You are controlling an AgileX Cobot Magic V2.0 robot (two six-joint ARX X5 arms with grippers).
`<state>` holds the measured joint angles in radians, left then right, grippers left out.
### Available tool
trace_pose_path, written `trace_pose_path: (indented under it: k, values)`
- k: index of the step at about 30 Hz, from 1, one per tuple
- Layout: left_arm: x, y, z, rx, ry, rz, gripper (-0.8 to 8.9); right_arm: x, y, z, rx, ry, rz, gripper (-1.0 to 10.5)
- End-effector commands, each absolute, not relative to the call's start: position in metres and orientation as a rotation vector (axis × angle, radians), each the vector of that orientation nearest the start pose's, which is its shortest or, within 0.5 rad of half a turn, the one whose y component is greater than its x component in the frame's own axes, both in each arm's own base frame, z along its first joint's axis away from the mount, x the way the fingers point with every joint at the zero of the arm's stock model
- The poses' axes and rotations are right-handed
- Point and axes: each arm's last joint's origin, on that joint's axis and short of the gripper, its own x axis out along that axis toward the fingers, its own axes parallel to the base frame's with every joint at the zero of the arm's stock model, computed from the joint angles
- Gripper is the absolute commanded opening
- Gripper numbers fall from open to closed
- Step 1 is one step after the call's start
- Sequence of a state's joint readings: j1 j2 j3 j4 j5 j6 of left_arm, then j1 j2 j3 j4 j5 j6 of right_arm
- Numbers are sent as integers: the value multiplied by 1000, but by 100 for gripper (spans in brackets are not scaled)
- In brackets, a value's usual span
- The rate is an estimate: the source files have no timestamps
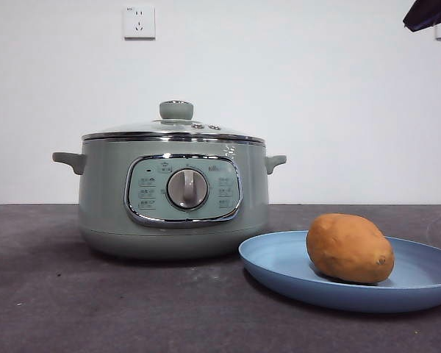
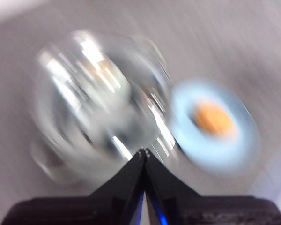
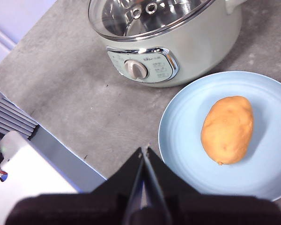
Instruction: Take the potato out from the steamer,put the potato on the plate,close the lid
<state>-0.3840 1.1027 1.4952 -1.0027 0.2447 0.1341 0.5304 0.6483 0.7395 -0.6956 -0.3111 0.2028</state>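
The potato (image 1: pixel 350 248) lies on its side on the plate (image 1: pixel 279 259), which sits at the steamer's (image 1: pixel 103 198) four o'clock on the grey table (image 1: pixel 59 294). The lid (image 1: pixel 176 125) rests closed on the steamer. The right gripper (image 3: pixel 145 151) hangs above the table near the plate's rim, jaws pressed together, empty. The left gripper (image 2: pixel 144 152), jaws also together and empty, hangs over the lid in a blurred view.
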Motion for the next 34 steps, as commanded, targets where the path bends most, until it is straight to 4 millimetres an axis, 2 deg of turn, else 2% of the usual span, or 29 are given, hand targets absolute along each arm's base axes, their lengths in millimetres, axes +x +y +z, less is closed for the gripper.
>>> trace_pose_path:
  k: [1, 3, 5, 9, 16, 23, 29, 34]
  values:
    - [165, -65, 453, 144, 252, -589, -4, 105, 72, 294, 123, 685, 748, 2]
    - [161, -56, 453, 130, 85, -541, -4, 105, 72, 294, 123, 686, 748, 2]
    - [156, -47, 444, 118, -39, -486, -4, 105, 72, 294, 123, 685, 748, 2]
    - [143, -27, 401, 111, -169, -367, -4, 104, 72, 294, 123, 686, 749, 2]
    - [116, -6, 312, 88, -117, -108, -4, 105, 72, 294, 123, 685, 748, 2]
    - [101, -1, 243, 48, -68, -46, -4, 105, 72, 294, 123, 685, 748, 2]
    - [100, 0, 199, 13, -17, -31, -4, 105, 72, 294, 123, 685, 749, 2]
    - [100, 1, 176, -8, 17, 0, -4, 105, 72, 294, 123, 685, 748, 2]
